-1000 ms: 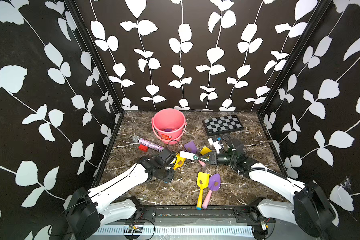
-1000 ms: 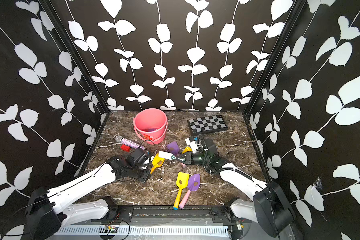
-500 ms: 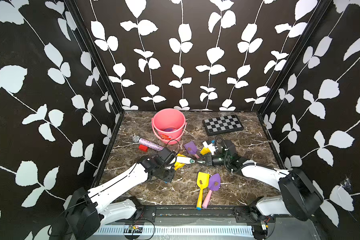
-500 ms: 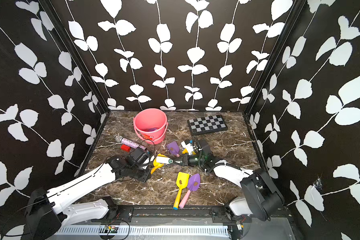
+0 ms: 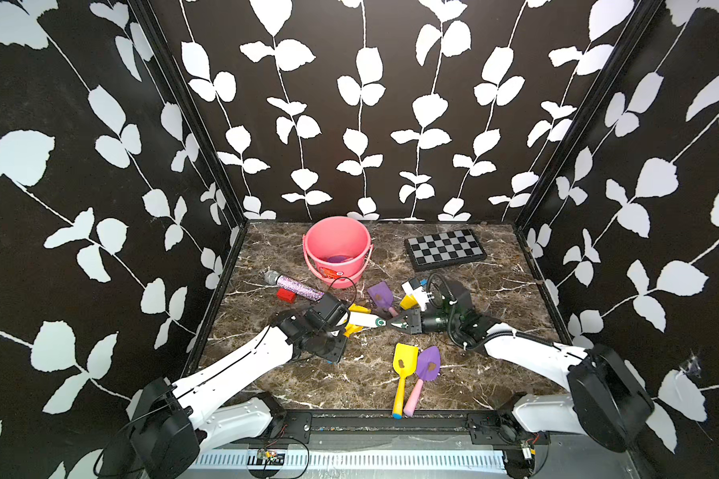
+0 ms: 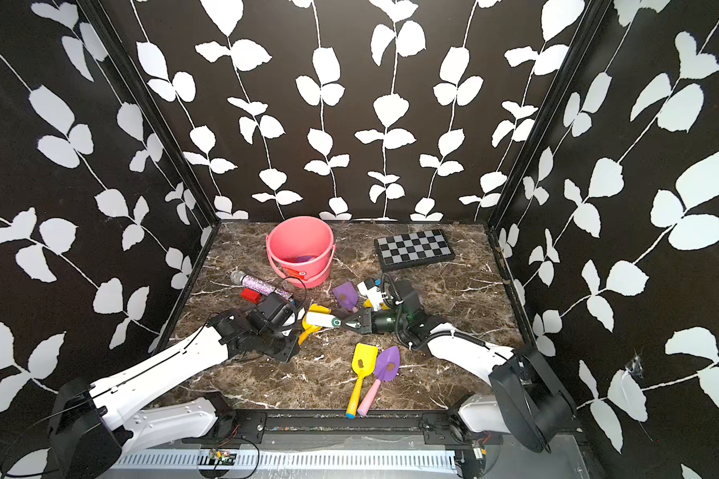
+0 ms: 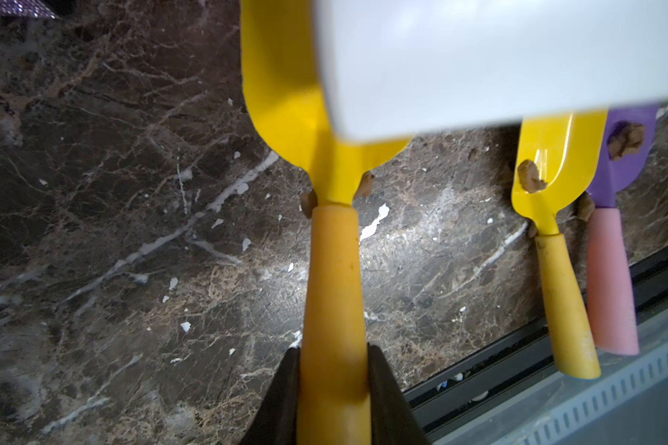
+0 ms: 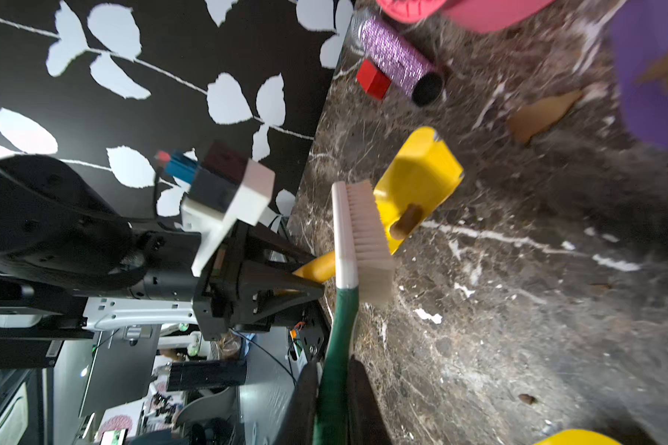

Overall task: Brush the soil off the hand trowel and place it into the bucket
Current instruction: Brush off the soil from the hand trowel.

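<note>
Left wrist view: my left gripper [image 7: 332, 348] is clenched on the orange handle of the yellow trowel [image 7: 334, 269], with the blade pointing away over the marble table [image 7: 132, 231]
Right wrist view: my right gripper [image 8: 334, 368] is clamped on the green handle of the brush [image 8: 363, 231], and its white bristles lie against the yellow blade close to the neck
Soil: one brown soil lump [image 8: 405, 225] sits on the blade just beside the bristles; the left wrist view shows two smaller bits clinging at the neck, one on each side
Trowel position: mid-table between my two grippers, in front of the bucket [image 5: 337, 236] and apart from it; I cannot tell whether the blade touches the marble
Bucket: upright at the back of the table, mouth open, something purple lying in the bottom
Step in hand: brushing, as I judge it; the blade is not clean, so the drop-off is not due yet
Next move: I expect to sweep the bristles toward the blade tip to push the lump off while the left grip stays firm, then make a separate pass at the neck
After that: the left arm must carry the trowel over the rim and let go
Waiting: a second yellow trowel [image 5: 403, 363] and a purple trowel [image 5: 428, 365] lie side by side near the front edge, each with a lump on it
</note>
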